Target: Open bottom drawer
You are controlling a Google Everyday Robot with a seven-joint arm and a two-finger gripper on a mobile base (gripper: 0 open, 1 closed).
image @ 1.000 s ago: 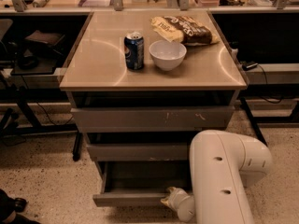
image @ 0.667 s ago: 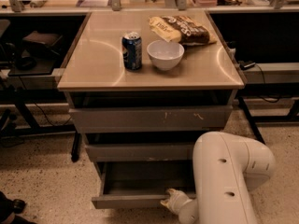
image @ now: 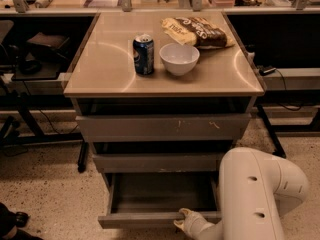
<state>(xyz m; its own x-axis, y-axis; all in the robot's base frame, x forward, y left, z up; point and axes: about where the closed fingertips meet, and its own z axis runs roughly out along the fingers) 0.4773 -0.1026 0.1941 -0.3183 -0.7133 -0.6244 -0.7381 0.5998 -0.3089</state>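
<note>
The table (image: 110,79) tops three drawers. The white arm (image: 260,194) reaches low by its front right corner because the bottom drawer (image: 160,194) sits just above the floor, drawn out past the front edge. The gripper (image: 186,219) meets the drawer's front lip to pull; whether it is clamped there I cannot tell.

The robot's bulky white arm (image: 260,194) fills the view's 5 o'clock corner, with its rounded elbow housing uppermost and the lower part running out past the bottom edge. From its foot a slimmer, paler wrist (image: 206,229) reaches toward 10 o'clock and ends in the pincer (image: 186,218), which sits low at about 6 o'clock.
</note>
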